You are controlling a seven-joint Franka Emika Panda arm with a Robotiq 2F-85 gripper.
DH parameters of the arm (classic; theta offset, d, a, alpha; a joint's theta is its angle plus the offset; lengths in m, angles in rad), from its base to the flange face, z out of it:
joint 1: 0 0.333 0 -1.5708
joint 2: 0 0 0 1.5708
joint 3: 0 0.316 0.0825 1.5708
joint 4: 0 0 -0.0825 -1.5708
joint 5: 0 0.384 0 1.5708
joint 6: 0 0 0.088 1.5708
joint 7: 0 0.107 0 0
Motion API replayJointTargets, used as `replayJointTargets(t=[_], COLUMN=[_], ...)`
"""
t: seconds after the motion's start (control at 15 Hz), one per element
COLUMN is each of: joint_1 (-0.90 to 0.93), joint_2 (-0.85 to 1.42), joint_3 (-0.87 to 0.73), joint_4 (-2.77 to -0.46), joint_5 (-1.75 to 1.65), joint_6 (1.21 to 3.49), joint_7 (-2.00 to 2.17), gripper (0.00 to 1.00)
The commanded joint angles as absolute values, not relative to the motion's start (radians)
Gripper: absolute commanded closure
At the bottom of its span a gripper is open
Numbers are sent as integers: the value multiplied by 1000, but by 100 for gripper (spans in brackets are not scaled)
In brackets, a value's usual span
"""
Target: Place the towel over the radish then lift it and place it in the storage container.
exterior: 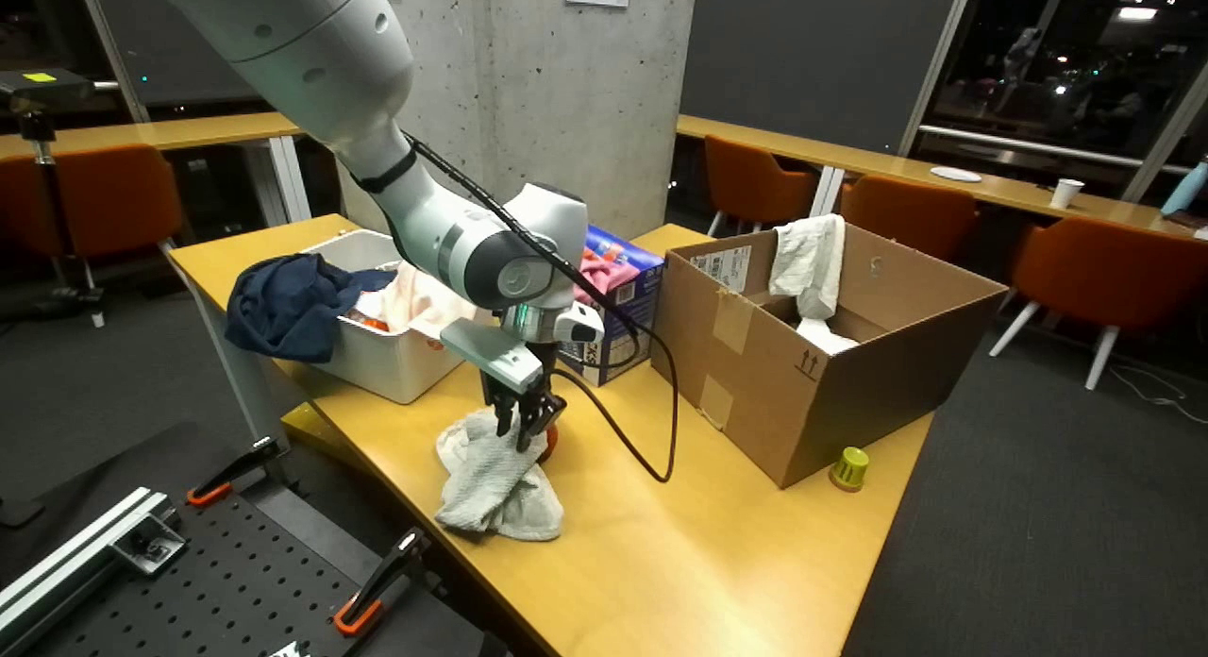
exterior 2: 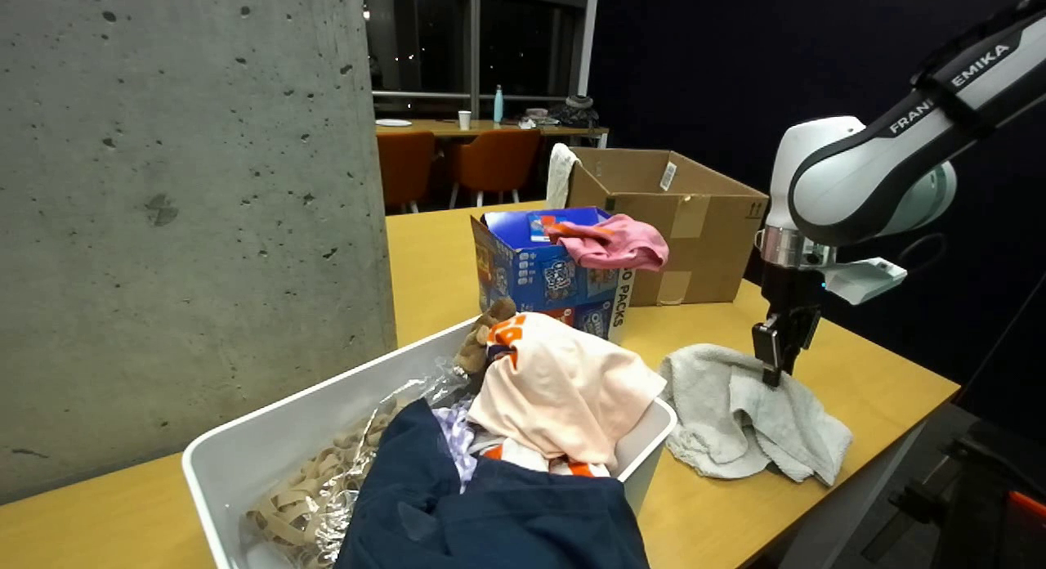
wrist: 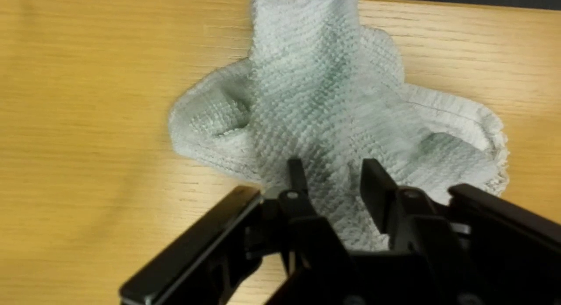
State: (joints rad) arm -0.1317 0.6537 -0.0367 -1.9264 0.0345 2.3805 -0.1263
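Note:
A pale grey-green towel (exterior: 500,482) lies crumpled on the table; it also shows in an exterior view (exterior 2: 756,418) and in the wrist view (wrist: 307,86). A small red round object (exterior: 550,442), perhaps the radish, shows partly at the towel's edge behind the gripper; the rest of it is hidden. My gripper (wrist: 333,169) points down at the towel with its fingers apart. Its tips (exterior: 517,433) are at or just above the cloth; contact is unclear. Cloth shows between the fingers. A white storage bin (exterior: 401,369) holding clothes stands beside the towel.
A large cardboard box (exterior: 746,383) with a white cloth over its rim stands on the table. A blue snack box (exterior 2: 531,266) with a pink cloth stands by it. A green cup (exterior: 849,468) sits near the table edge. A black cable hangs from the arm.

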Motion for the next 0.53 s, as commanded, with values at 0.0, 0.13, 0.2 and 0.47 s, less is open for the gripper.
replayJointTargets(t=[0.0,0.13,0.2,0.47], joint_1=[-133,-140,-144,-182], joint_2=[641,631,631,643], joint_3=[-44,-52,-56,-73], joint_4=[-1910,-1906,-1898,-1841], joint_5=[29,28,27,31], joint_6=[2346,2338,2332,2279], joint_7=[-115,-117,-119,-143], gripper=[93,100,100,99])
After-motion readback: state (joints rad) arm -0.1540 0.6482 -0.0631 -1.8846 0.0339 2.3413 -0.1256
